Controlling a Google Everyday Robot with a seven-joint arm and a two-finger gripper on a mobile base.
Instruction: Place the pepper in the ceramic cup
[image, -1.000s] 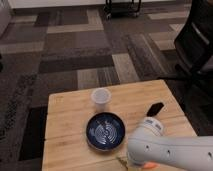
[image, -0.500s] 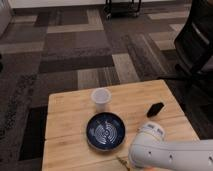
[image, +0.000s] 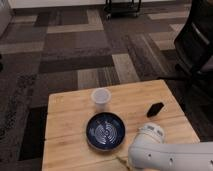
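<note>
The ceramic cup (image: 101, 96) is small, white and stands upright on the wooden table (image: 70, 110), just behind the bowl. My white arm (image: 160, 150) reaches in from the bottom right and ends over the table's front edge. The gripper is hidden beneath the arm there, and it is shut. The pepper is hidden. A thin sliver (image: 120, 159) sticks out at the arm's left side, and I cannot tell whether it belongs to the pepper.
A dark blue bowl (image: 106, 131) with white rings sits at the table's front centre, close to the arm. A small black object (image: 155, 109) lies on the right. Patterned carpet surrounds the table, with an office chair (image: 197, 45) at far right.
The arm has sunk a little toward the table's front edge. The gripper has gone from open to shut. Cup and bowl have not moved.
</note>
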